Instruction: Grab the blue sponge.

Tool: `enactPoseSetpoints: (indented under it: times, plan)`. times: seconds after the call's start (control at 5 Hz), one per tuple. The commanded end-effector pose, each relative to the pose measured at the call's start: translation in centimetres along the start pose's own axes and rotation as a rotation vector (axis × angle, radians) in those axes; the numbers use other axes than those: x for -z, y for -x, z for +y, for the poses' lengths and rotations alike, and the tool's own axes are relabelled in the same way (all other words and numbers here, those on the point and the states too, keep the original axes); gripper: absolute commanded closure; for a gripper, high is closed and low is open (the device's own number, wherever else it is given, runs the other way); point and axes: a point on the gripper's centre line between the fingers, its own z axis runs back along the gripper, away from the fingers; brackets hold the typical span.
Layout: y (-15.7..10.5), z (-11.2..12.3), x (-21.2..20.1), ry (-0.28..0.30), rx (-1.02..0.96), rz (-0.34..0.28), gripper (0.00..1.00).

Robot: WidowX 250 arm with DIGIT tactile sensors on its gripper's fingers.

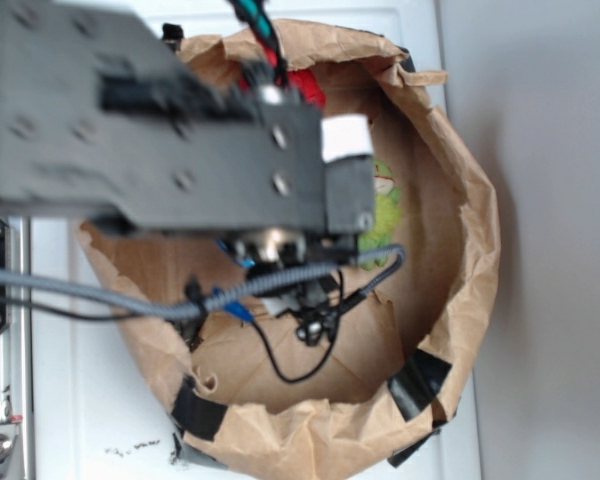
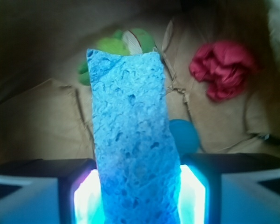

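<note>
- Wrist view: the gripper [image 2: 139, 186] is clenched on the blue sponge [image 2: 130, 140], its two fingers [image 2: 79, 191] pressing the sponge's long sides at the bottom of the frame, the gap between them only as wide as the sponge.
- The sponge stands upright in the centre of the frame, its free end reaching up toward the green frog toy [image 2: 114, 49] at upper centre.
- A teal ball [image 2: 184, 135] shows just right of the sponge; a crumpled red cloth [image 2: 224, 70] lies at upper right, well apart from the gripper.
- Exterior view: the arm [image 1: 170, 140] fills the upper left, reaching over a brown paper bag [image 1: 460, 230] with a rolled, black-taped rim, set on a white counter [image 1: 90, 400].
- The bag's walls ring the working space; bare paper floor lies open at lower centre.
</note>
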Motion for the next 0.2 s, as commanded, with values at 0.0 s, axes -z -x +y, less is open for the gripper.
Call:
enactPoseSetpoints:
  times: [0.0]
  plan:
    - [-0.11,0.71,-3.91,-0.020,0.032,-0.121,1.00]
